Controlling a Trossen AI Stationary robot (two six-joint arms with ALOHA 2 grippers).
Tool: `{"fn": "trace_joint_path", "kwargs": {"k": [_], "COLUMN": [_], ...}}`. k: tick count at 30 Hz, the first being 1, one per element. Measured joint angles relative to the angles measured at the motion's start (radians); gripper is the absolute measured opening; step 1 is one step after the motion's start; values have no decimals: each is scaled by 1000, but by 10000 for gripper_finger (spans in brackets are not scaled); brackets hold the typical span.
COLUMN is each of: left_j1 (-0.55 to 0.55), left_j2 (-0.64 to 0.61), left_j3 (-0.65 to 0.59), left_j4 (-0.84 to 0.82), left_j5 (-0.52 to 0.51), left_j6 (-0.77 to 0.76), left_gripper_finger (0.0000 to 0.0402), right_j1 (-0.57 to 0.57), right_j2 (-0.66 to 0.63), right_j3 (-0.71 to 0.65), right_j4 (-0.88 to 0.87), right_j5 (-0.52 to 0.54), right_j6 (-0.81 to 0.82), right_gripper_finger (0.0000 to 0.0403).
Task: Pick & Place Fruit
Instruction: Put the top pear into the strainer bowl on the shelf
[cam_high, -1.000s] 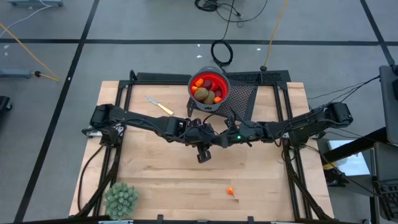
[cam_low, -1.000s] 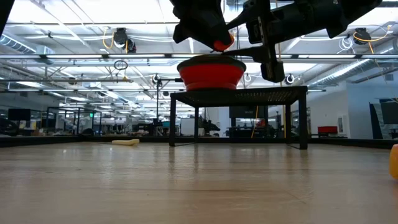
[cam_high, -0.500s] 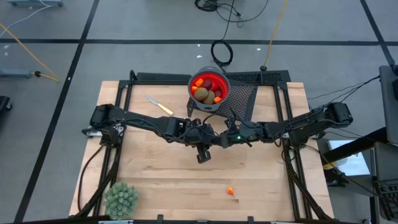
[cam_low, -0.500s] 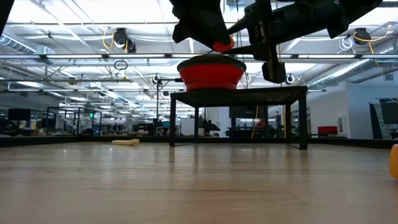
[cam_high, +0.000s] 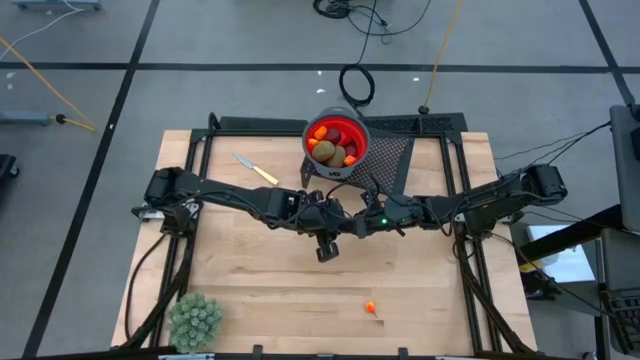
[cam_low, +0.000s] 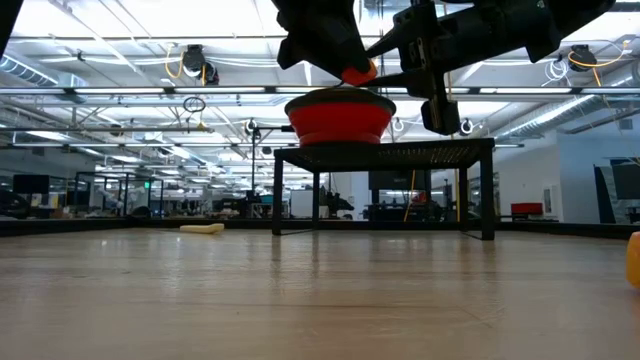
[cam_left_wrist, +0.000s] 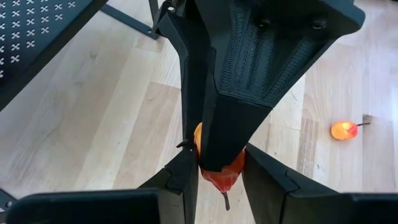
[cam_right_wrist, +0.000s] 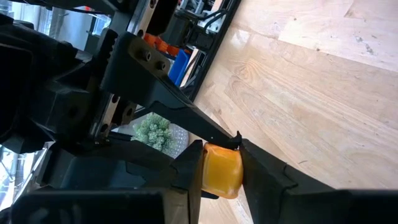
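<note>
A longer red-orange fruit (cam_left_wrist: 222, 177) hangs in the air over the middle of the table, below and in front of the red bowl (cam_high: 337, 140). Both grippers are shut on it. My left gripper (cam_high: 320, 212) comes from the table's left and my right gripper (cam_high: 348, 218) from the right, and they meet tip to tip. The bowl stands on a black mesh stand (cam_high: 395, 150) and holds brown kiwi-like ovals and dark red fruits. A tiny orange piece (cam_high: 370, 307) lies on the table near the front edge. My left gripper pinches the fruit's red, stemmed end (cam_left_wrist: 231, 173) between its two fingers, slanting down from the table's left. The stem points away below the fingers. The fruit is lifted clear of the table. My right gripper pinches the fruit's yellow-orange end (cam_right_wrist: 222, 169) between its two fingers, coming about level from the table's right. One of its fingers (cam_left_wrist: 236, 118) covers the fruit's upper part in the left wrist view. The fruit is clear of the table.
A yellow-handled knife (cam_high: 256, 168) lies at the far left of the table. A pale green spiky plant ball (cam_high: 195, 320) sits at the near left corner. The mesh stand and bowl rise just behind the two grippers. Bare wood lies in front of the grippers.
Both arms have kept their place with the fruit between them. In the low view my right gripper's fingers have drawn a little closer together on the fruit.
</note>
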Motion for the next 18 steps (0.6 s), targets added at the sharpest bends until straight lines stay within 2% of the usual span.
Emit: {"fn": "trace_joint_path", "kwargs": {"k": [6, 15, 18], "left_j1": [0, 0, 3], "left_j2": [0, -3, -9], "left_j3": [0, 2, 2], "left_j4": [-2, -12, -81], "left_j5": [3, 46, 56], "left_j6": [-1, -20, -21], "left_gripper_finger": [118, 211, 235], "right_j1": [0, 0, 0], "right_j2": [0, 2, 1], "right_j3": [-1, -3, -2], "right_j4": [-5, -24, -38], "right_j5": [-2, -5, -4], "right_j6": [-4, -5, -5], "right_gripper_finger": [85, 84, 84]}}
